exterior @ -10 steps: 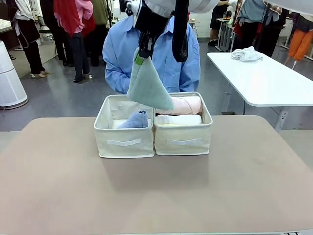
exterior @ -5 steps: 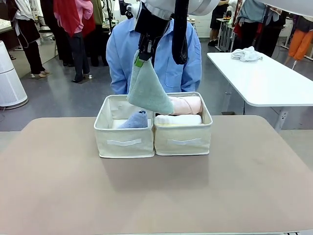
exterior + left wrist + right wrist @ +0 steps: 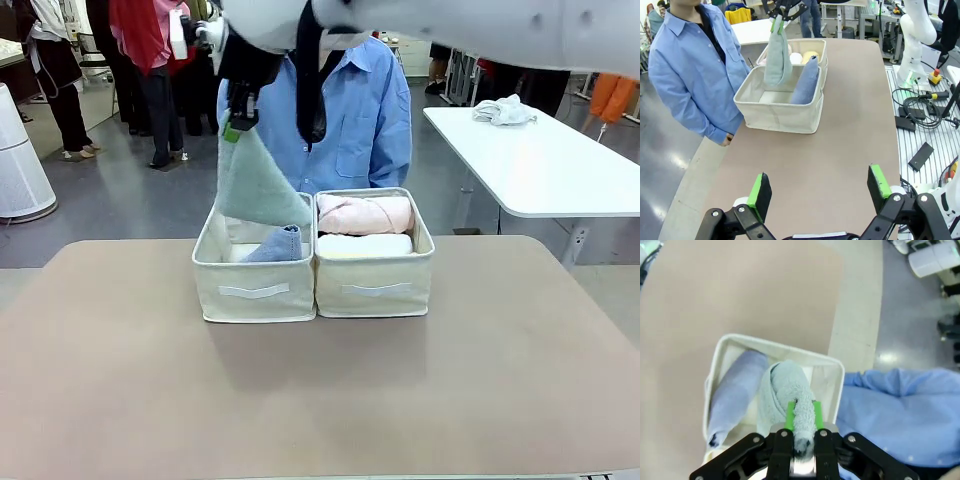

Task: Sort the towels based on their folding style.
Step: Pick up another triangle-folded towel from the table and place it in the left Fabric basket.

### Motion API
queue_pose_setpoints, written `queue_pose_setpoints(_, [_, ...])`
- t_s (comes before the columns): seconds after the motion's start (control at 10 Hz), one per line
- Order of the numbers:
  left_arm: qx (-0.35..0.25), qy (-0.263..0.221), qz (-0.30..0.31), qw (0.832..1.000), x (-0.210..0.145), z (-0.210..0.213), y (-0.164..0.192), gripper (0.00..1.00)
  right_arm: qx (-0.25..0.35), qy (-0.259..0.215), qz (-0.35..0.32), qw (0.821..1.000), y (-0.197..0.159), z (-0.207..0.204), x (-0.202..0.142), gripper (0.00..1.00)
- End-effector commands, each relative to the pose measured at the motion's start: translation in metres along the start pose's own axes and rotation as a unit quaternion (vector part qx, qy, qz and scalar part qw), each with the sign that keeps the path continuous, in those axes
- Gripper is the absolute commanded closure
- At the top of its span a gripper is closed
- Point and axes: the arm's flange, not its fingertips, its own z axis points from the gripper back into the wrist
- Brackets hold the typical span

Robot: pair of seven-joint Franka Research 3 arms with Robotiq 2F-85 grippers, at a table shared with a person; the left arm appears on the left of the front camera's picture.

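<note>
My right gripper [image 3: 234, 124] is shut on the tip of a grey-green cone towel [image 3: 256, 186], which hangs point-up over the left beige box [image 3: 254, 288]. In the right wrist view the right gripper [image 3: 802, 426] pinches that grey-green towel [image 3: 782, 390] directly above the box. A lavender-blue cone towel [image 3: 276, 245] leans inside the same box, and it lies beside the hanging one as the blue cone [image 3: 733, 389]. The right box [image 3: 376, 287] holds a pink roll [image 3: 364, 213] and a pale roll [image 3: 362, 245]. My left gripper [image 3: 820, 187] stands open above bare table, far from the boxes.
A person in a blue shirt [image 3: 350, 110] stands right behind the boxes at the far edge. A white table [image 3: 560, 170] with a whitish cloth heap [image 3: 503, 110] is at the back right. The brown tabletop [image 3: 320, 390] in front of the boxes is bare.
My right gripper has carried the grey-green cone towel leftwards, from above the divide between the boxes to above the left box. The left gripper stayed open.
</note>
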Motion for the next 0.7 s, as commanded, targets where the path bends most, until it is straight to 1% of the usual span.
queue_pose_setpoints(0.0, [0.005,-0.012,-0.003,1.0,0.001,0.0,-0.002,0.0,0.002,-0.014,0.025,1.0,-0.026,-0.011,0.016,0.86])
queue_pose_setpoints(0.1, [0.005,-0.012,-0.003,1.0,0.001,0.0,-0.002,0.0,0.008,-0.012,0.023,1.0,-0.026,-0.024,0.016,0.86])
queue_pose_setpoints(0.3, [0.005,-0.012,-0.003,1.0,0.001,0.0,-0.002,0.0,0.04,0.012,0.001,0.999,-0.021,-0.05,0.006,0.86])
queue_pose_setpoints(0.6, [0.005,-0.012,-0.003,1.0,0.001,0.0,-0.002,0.0,0.063,0.035,0.001,0.997,-0.015,-0.063,-0.002,0.86])
